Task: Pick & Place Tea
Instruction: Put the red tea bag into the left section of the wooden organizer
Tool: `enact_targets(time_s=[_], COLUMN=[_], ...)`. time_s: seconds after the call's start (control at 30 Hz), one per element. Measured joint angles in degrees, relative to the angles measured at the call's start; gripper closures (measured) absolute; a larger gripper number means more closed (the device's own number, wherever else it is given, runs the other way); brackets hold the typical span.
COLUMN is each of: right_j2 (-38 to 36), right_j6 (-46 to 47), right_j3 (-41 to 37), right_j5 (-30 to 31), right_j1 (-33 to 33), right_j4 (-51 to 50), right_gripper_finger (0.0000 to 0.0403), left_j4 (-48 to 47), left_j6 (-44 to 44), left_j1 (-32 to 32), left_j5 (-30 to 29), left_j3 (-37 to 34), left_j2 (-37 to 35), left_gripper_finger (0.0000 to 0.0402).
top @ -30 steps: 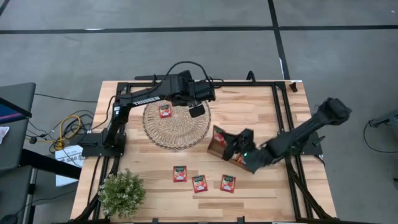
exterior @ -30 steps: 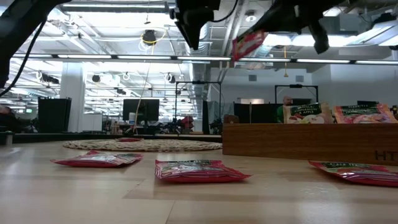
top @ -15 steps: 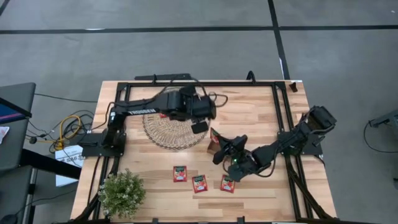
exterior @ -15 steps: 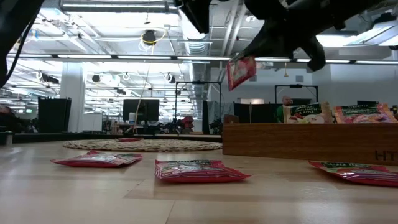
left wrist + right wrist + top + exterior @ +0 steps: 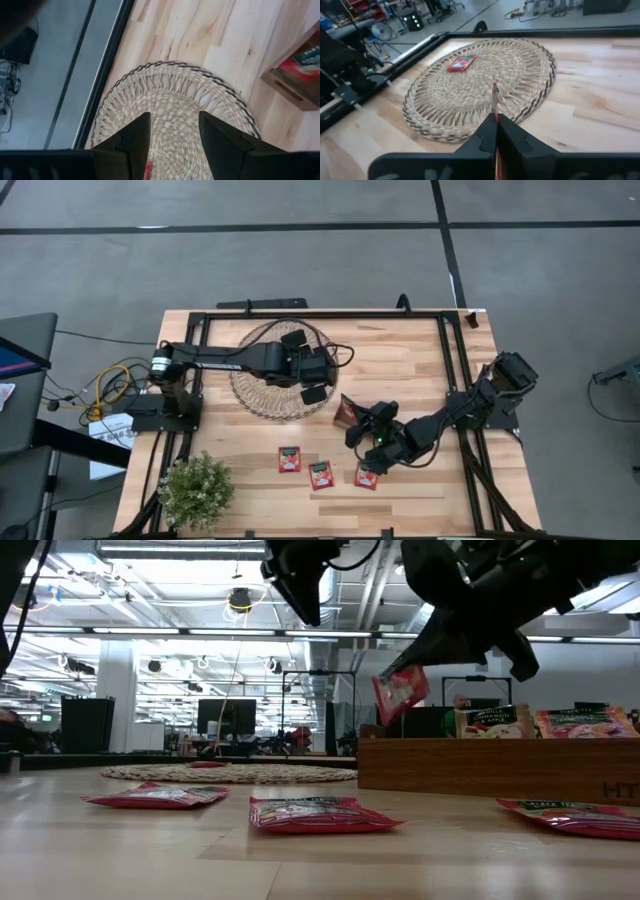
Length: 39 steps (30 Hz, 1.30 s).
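My right gripper (image 5: pixel 495 125) is shut on a red tea sachet (image 5: pixel 400 692), well above the table, over the left end of the brown wooden tray (image 5: pixel 500 770). More sachets (image 5: pixel 490 722) stand in the tray. Three red sachets (image 5: pixel 289 459) (image 5: pixel 321 474) (image 5: pixel 366 476) lie flat on the table near its front edge. Another red sachet (image 5: pixel 461 63) lies flat on the round wicker mat (image 5: pixel 275 395). My left gripper (image 5: pixel 172 145) hangs open above the mat with nothing between its fingers. My right gripper pinches one end of the red sachet (image 5: pixel 495 107) between its two fingers (image 5: pixel 487 131), and the rest sticks out beyond the fingertips. The fingers slant down toward the table's left. The sachet hangs tilted (image 5: pixel 400 692), clear of the table and the tray.
A small potted plant (image 5: pixel 196 490) stands at the near left corner. Black frame rails (image 5: pixel 455 360) run along the table's sides. Bare wood lies between the mat and the three sachets.
My right gripper has come down and a little toward the table's left with the sachet, rolling its wrist; the sachet now hangs lower and more tilted, close above the tray. My left gripper has stretched out and sunk over the mat, staying open.
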Motion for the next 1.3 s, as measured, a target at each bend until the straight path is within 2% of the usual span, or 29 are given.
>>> enact_targets(time_s=[0.1, 0.27, 0.47, 0.73, 1.07, 1.17, 1.3], right_j2=[-0.1, -0.2, -0.2, -0.1, -0.1, -0.1, -0.1], right_j6=[0.0, 4.0, 3.9, 3.9, 4.5, 5.2, 5.8], right_j3=[0.2, 0.1, 0.6, 0.6, 0.6, 0.6, 0.6], right_j5=[-0.5, -4.0, -4.1, -8.0, -8.3, -8.3, -8.3], right_j1=[-1.0, -2.1, -2.6, -4.8, -5.4, -5.4, -5.4], right_j4=[-1.6, -6.4, -6.4, -6.4, -6.4, -6.4, -6.4], right_gripper_finger=[0.0403, 0.0403, 0.0403, 0.0403, 0.0401, 0.0388, 0.0350], left_j4=[2.6, 3.1, 4.8, 5.3, 5.3, 5.3, 5.3], left_j6=[0.0, 0.1, 1.5, 2.7, 4.5, 4.9, 5.3], left_j1=[0.1, 0.0, 0.0, 0.0, 0.0, 0.0, 0.0], left_j5=[0.1, 0.3, 2.0, 2.1, 2.1, 2.1, 2.1], left_j3=[-3.1, -3.5, -3.5, -3.5, -3.5, -3.5, -3.5], left_j2=[-1.7, -2.4, -2.3, -2.3, -2.3, -2.3, -2.3], left_gripper_finger=[0.0242, 0.0242, 0.0242, 0.0242, 0.0242, 0.0242, 0.0242])
